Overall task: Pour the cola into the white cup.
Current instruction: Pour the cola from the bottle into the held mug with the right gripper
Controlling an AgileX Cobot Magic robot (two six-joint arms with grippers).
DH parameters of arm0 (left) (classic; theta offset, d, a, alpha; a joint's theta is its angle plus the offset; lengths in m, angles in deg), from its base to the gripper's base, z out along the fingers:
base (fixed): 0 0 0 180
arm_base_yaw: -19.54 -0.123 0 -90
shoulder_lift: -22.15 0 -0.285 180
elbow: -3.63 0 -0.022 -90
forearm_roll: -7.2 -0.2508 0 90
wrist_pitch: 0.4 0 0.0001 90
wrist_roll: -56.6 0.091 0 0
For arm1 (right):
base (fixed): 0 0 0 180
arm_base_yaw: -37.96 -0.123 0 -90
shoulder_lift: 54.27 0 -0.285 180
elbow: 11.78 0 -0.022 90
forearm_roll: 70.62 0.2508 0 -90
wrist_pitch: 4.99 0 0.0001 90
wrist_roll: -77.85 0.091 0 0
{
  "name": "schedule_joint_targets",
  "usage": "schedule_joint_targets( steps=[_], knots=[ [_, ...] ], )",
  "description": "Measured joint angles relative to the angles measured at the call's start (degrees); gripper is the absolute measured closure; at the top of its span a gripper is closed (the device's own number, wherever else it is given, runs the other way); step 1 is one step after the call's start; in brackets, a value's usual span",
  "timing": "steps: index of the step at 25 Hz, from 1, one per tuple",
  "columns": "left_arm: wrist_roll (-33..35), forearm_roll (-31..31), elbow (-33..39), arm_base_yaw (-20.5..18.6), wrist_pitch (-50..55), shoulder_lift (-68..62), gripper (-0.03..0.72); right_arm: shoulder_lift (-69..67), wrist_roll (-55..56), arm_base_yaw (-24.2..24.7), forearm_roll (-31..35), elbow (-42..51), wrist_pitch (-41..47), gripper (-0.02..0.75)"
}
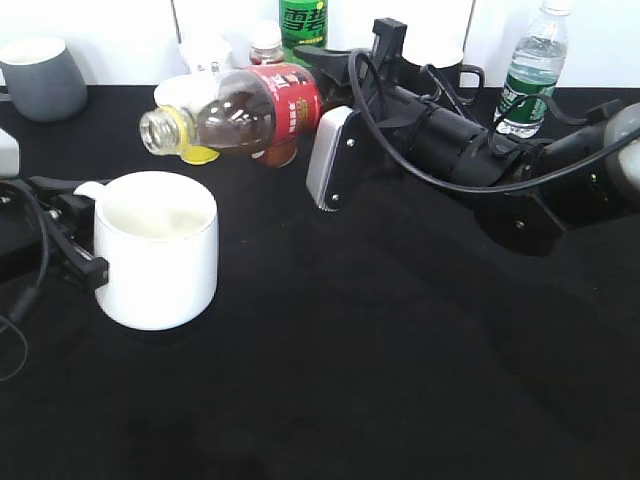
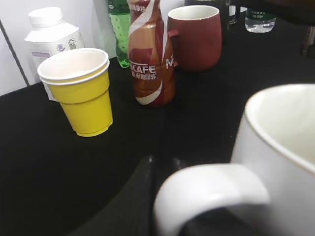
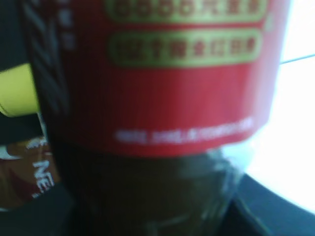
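The cola bottle (image 1: pixel 245 108), clear with a red label and dark liquid, lies almost level in the air with its open mouth to the left, above and just behind the white cup (image 1: pixel 158 248). My right gripper (image 1: pixel 318 95) holds its lower body; the right wrist view is filled by the red label (image 3: pixel 172 73). No liquid shows leaving the mouth. My left gripper (image 1: pixel 75 232) is at the cup's loop handle (image 2: pixel 206 189) on the cup's left; its jaws are blurred and mostly hidden.
A yellow cup (image 2: pixel 81 91), a Nescafe bottle (image 2: pixel 150 59), a dark red mug (image 2: pixel 197 34) and a white milk bottle (image 2: pixel 49 29) stand behind. A grey mug (image 1: pixel 42 78) is far left, a water bottle (image 1: pixel 532 70) far right, a green bottle (image 1: pixel 303 22) at the back.
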Motion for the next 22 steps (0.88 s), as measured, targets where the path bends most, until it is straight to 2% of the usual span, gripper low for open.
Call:
schedule_joint_targets(
  steps=[3,22],
  knots=[
    [0.00,0.00,0.00,0.00,-0.89,0.00,0.624,0.00,-5.76,0.00,3.82,0.00,0.00,0.344],
    [0.00,0.13,0.00,0.00,-3.92,0.00,0.624,0.00,-14.76,0.00,4.14,0.00,-3.08,0.345]
  ],
)
